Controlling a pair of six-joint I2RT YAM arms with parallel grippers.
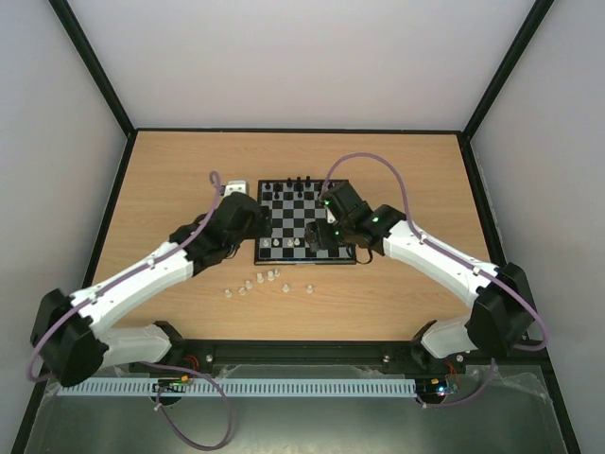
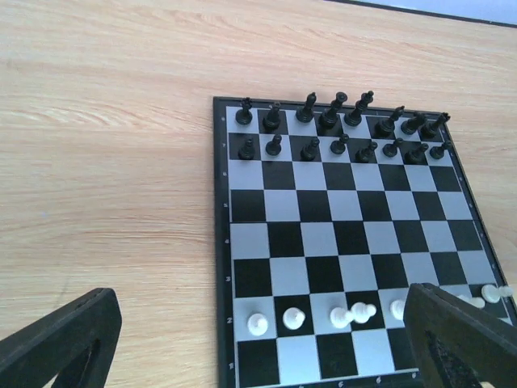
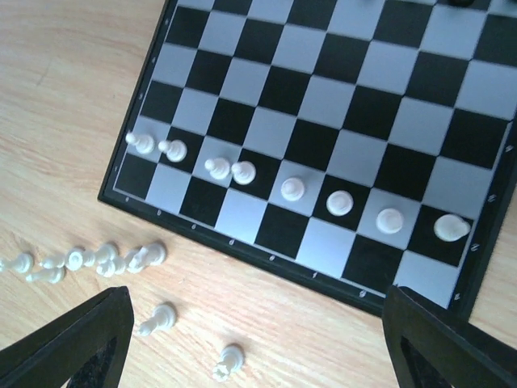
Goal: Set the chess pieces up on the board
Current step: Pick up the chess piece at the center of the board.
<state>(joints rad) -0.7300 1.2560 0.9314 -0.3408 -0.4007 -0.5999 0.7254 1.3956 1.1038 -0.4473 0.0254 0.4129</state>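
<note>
The board (image 1: 301,213) lies mid-table. Black pieces (image 2: 339,129) fill its two far rows. Several whitish pawns (image 3: 292,188) stand in a row on the second near rank, also seen in the left wrist view (image 2: 296,318); two of them stand close together (image 2: 353,314). Several more whitish pieces (image 3: 97,259) lie loose on the table in front of the board's left corner, and two (image 3: 229,360) lie apart from them. My left gripper (image 1: 255,227) hovers over the board's left edge, open and empty. My right gripper (image 1: 328,236) hovers over the board's near edge, open and empty.
A small white part of my left arm shows by the board's far left corner. The loose whitish pieces (image 1: 257,282) lie in a short line between the board and the arm bases. Black frame rails border the wooden table (image 1: 170,180).
</note>
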